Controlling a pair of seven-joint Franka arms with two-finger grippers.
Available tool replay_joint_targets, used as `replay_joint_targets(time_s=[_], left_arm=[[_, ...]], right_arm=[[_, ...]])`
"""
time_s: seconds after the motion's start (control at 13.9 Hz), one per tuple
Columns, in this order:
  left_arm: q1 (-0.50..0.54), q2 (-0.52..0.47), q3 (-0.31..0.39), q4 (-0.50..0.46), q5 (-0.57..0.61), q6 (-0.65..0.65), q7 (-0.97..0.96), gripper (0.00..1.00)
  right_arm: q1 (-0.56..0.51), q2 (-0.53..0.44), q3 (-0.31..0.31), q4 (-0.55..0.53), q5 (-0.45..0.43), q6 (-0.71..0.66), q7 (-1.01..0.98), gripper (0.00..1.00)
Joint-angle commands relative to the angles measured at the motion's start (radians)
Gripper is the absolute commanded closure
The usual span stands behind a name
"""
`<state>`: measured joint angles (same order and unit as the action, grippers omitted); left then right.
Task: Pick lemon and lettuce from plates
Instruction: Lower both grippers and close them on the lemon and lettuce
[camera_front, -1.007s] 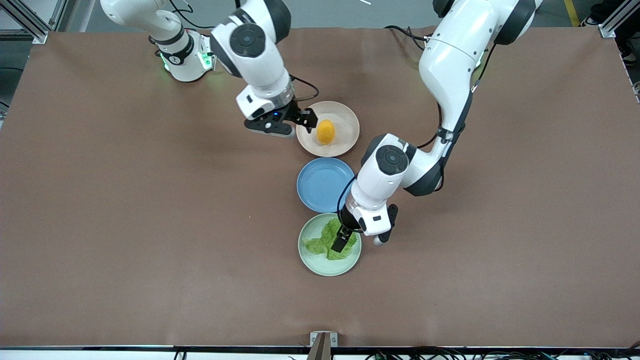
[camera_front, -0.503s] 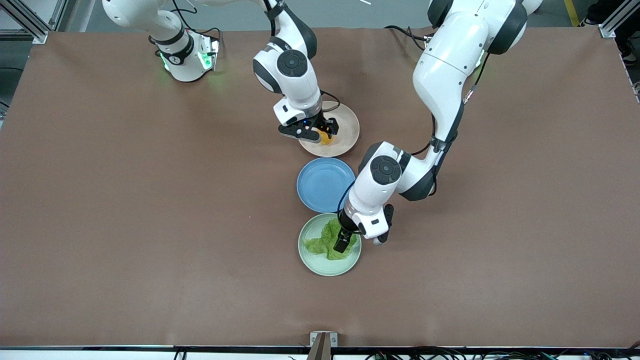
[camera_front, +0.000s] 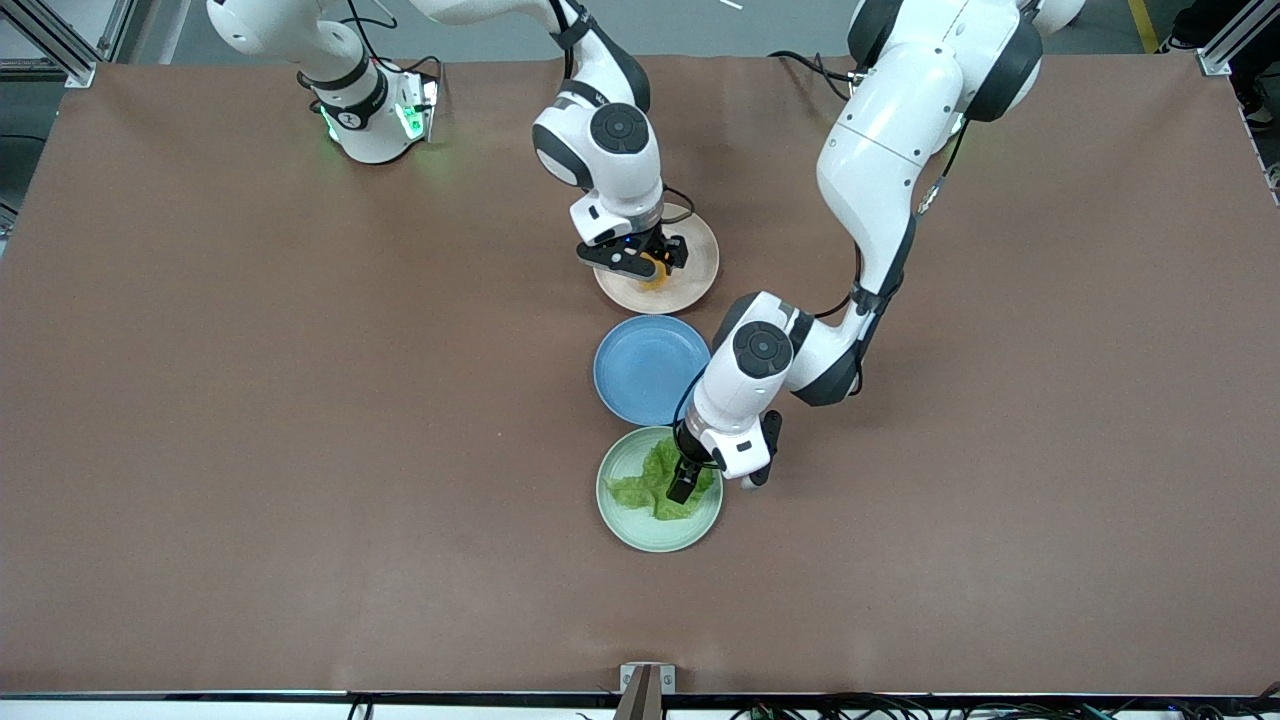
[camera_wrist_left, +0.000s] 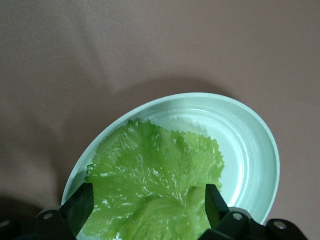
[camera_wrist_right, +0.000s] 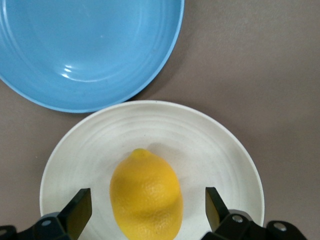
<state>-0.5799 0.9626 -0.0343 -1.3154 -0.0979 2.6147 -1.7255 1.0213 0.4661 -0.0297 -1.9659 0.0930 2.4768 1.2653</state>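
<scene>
Since the frame a second ago, right gripper (camera_front: 652, 262) has swung from beside the beige-pink plate (camera_front: 692, 285) to directly over the lemon (camera_front: 653, 271); left arm has drawn in a little over the mint-green plate (camera_front: 634, 525).

Right gripper (camera_wrist_right: 145, 212): low over the beige-pink plate (camera_wrist_right: 215, 150), fingers spread wide, one either side of the lemon (camera_wrist_right: 146, 195). Clear gaps show between each finger (camera_wrist_right: 77, 210) and the rind, so no grip on it. Lemon lies on the plate, roughly central, its pointed end toward the blue plate (camera_wrist_right: 90, 50).

Left gripper (camera_front: 686, 483): down at the lettuce (camera_front: 652, 485) on the mint-green plate. In the left wrist view, the left gripper (camera_wrist_left: 145, 210) has its fingers apart, the leaf (camera_wrist_left: 150, 190) lying between them across the mint-green plate (camera_wrist_left: 250, 145). One finger (camera_wrist_left: 80, 205) sits at the leaf's ragged edge; contact cannot be told. Leaf lies flat, not lifted.

Layout: three plates in a row down the middle of the table. Beige-pink plate lies farthest from the front camera, blue plate (camera_front: 650, 368) in the middle, mint-green plate nearest. Blue plate just beside each neighbour; whether rims touch cannot be told. Table (camera_front: 250, 400) covered in brown matting.
</scene>
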Motion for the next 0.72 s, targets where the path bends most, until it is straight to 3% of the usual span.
replay_joint_targets(time_s=[0.0,0.29,0.65], left_arm=[[-0.014,0.022,0.011,0.027,-0.003,0.012,-0.006,0.11],[-0.014,0.024,0.011,0.025,-0.002,0.010,-0.003,0.36],[-0.014,0.024,0.011,0.022,0.007,0.010,0.000,0.76]], right_arm=[[0.022,0.016,-0.013,0.022,-0.021,-0.001,0.026,0.00],[0.052,0.049,-0.013,0.022,-0.022,0.059,0.057,0.00],[0.057,0.065,-0.015,0.024,-0.036,0.060,0.057,0.00]])
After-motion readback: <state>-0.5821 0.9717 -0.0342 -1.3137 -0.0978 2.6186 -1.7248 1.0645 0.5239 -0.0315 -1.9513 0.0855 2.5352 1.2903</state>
